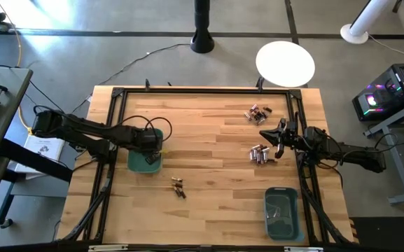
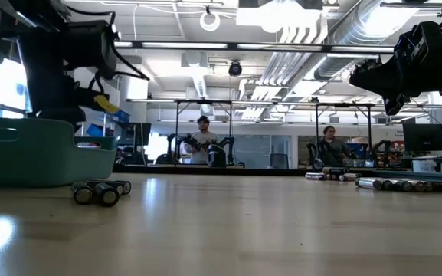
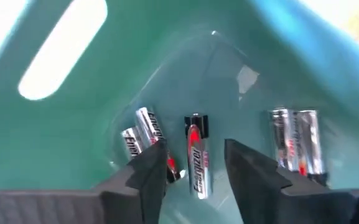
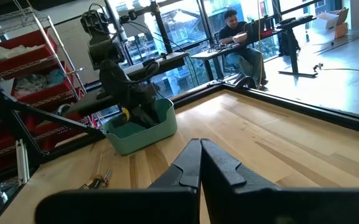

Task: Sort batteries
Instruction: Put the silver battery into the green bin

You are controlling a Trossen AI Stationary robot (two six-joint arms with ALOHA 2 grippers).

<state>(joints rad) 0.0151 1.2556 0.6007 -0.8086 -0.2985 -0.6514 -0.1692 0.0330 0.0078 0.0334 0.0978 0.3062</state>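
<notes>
**Left gripper open inside left bin; right gripper closed and empty**

Overhead, the left gripper (image 1: 152,147) sits over the teal bin (image 1: 137,165) near the table's (image 1: 209,210) left edge. Batteries (image 1: 260,153) lie in two clusters towards the right edge, a few (image 1: 178,187) near the middle; a second bin (image 1: 281,212) stands at the near right corner. The right gripper (image 1: 272,138) hovers between the two clusters.

Low view: loose cells (image 2: 96,191) lie beside the bin (image 2: 37,149).

Left wrist: fingers (image 3: 148,168) parted, released, a battery (image 3: 197,155) lying between them on the bin floor among others.

Right wrist: the fingers (image 4: 188,165) are pressed together, holding nothing.
</notes>
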